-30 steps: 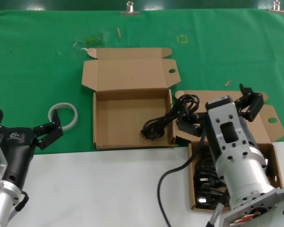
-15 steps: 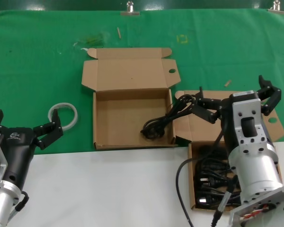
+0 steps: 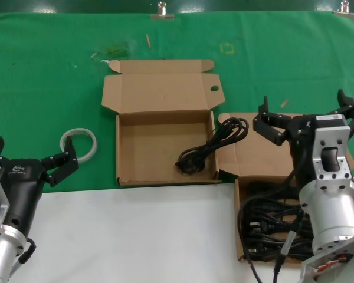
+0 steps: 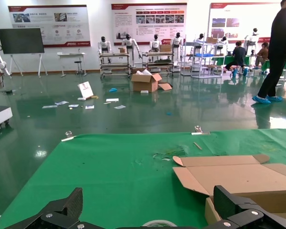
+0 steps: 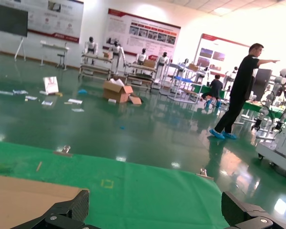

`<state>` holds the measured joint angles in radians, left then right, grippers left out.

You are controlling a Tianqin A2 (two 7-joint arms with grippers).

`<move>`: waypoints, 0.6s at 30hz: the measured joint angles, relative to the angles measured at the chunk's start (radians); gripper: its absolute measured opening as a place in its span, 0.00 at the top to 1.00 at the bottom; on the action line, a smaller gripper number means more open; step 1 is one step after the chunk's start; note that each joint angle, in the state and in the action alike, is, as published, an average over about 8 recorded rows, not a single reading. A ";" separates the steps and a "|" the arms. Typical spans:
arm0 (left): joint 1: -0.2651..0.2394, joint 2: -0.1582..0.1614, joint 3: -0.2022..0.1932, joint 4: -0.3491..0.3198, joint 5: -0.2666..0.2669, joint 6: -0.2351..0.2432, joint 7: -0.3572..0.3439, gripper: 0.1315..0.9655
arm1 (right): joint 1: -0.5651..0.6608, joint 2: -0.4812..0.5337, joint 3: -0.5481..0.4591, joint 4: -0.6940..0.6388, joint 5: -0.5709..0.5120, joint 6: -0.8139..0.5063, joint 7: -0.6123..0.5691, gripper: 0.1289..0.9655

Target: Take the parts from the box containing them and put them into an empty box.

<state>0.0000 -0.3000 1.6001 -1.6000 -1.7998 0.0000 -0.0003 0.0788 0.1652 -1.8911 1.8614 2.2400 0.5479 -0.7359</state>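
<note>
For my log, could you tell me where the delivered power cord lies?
In the head view, the power cord drapes over the right wall of the middle box, plugs inside, loop outside, left of the open right end effector.

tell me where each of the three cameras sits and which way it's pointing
Head view: on the robot's head, looking down at the green mat, both cardboard boxes, left gripper and right gripper.
Left wrist view: on the left arm, facing level over the mat to the hall; its open fingertips show.
Right wrist view: on the right arm, facing the hall likewise; open fingertips show.
Shared: head and left wrist both see the open lid and white ring.
</note>
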 joint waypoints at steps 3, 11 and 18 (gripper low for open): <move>0.000 0.000 0.000 0.000 0.000 0.000 0.000 0.00 | -0.005 0.000 0.020 -0.018 -0.031 -0.038 0.051 0.00; 0.000 0.000 0.000 0.000 0.000 0.000 0.000 0.00 | -0.020 0.000 0.074 -0.066 -0.112 -0.139 0.187 0.00; 0.000 0.000 0.000 0.000 0.000 0.000 0.000 0.00 | -0.033 0.000 0.121 -0.109 -0.183 -0.228 0.306 0.00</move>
<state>0.0000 -0.3000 1.6000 -1.6000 -1.7998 0.0000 -0.0001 0.0460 0.1652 -1.7698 1.7528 2.0571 0.3202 -0.4300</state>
